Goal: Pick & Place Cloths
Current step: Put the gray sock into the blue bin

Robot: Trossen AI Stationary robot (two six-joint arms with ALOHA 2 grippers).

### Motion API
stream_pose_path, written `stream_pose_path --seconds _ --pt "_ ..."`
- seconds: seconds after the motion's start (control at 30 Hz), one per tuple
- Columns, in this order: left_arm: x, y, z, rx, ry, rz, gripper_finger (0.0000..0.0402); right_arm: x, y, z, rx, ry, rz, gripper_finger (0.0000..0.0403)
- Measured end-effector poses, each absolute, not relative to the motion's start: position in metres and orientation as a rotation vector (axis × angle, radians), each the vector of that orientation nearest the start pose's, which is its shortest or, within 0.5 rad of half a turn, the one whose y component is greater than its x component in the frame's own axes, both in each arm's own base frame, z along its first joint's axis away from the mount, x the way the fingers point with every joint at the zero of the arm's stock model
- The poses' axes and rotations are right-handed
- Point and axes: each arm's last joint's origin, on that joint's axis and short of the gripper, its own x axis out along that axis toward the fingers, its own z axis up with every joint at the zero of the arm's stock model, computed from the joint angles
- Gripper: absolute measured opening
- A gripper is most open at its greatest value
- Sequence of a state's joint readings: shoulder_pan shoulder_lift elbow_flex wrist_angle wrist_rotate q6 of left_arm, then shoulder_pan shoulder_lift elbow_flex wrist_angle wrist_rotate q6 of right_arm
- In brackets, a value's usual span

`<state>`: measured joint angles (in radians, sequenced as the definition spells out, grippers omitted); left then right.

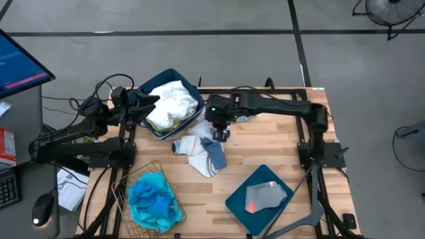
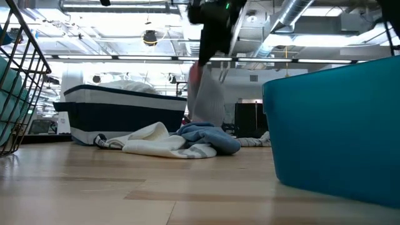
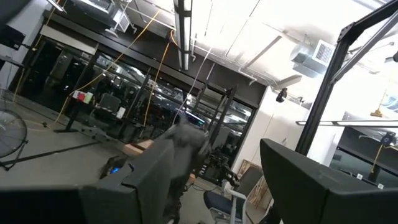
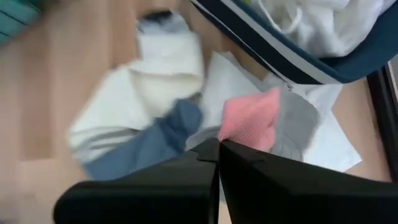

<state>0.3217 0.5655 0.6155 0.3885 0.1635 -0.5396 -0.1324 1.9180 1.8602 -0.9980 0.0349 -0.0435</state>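
Evidently mid-task, the right tool [image 4: 219, 148] was clamped on a pink-toed grey sock [image 4: 273, 121] above the centre-frame loose pile [image 1: 202, 154], while the left tool [image 1: 147, 105], fingers apart, idled upper left, both bins and basket part-filled.

Wooden table [image 1: 265, 153] carrying three containers: a dark blue bin [image 1: 194, 93] sitting at the far left corner, a second blue bin [image 1: 234, 202] lying near the front right, and a wire mesh basket [image 1: 126, 182] standing at the front left. Beyond the left edge — a monitor [image 1: 20, 63], a computer mouse [image 1: 41, 209] — resting on a side desk.
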Motion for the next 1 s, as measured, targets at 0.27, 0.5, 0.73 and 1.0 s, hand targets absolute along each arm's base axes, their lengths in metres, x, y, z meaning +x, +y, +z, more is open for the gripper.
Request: stream_pose_path --seconds 0.27,0.5,0.73,1.0 --pt "0.121 0.035 0.358 -0.425 -0.45 0.035 0.0225 0.363 -0.015 0.365 0.096 0.98 -0.149 0.0" --pt "0.121 0.035 0.357 -0.422 -0.441 0.012 0.0225 0.323 0.033 0.393 0.175 0.979 -0.123 0.0" --pt "0.121 0.035 0.357 -0.422 -0.441 0.013 0.0225 0.284 0.087 0.411 0.308 0.963 -0.158 0.0" --pt "0.121 0.035 0.357 -0.418 -0.441 0.015 0.0225 0.254 0.13 0.402 0.39 1.053 -0.282 0.0"
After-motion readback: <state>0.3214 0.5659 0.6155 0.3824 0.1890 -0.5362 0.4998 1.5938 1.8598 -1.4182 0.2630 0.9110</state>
